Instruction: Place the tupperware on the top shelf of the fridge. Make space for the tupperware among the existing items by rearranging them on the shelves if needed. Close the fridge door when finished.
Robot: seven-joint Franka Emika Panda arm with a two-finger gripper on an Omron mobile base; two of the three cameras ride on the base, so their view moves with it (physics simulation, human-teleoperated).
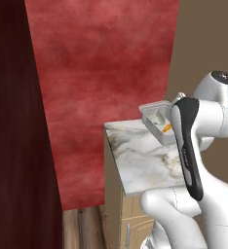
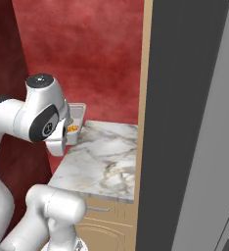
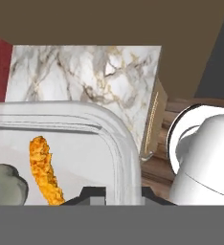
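Home kitchen, rendered. Marble-patterned countertop [image 2: 104, 162] at about 12 o'clock, sitting on pale wood base cabinets [image 2: 106, 223] with a metal drawer pull. Mottled red wall [image 1: 101, 73] behind it. Tall grey fridge [image 2: 194, 147] panel at 2 o'clock, boxed by a light wood side board. Wood plank floor [image 1: 84, 228] at 7 o'clock. Dark reddish panel [image 1: 13, 146] at 9 o'clock.

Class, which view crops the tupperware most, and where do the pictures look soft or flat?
Hand view: the tupperware sits so close its rim runs off the frame. Left base view: the counter veining looks soft, with little shadow. Right base view: the fridge reads as flat grey, no glare.
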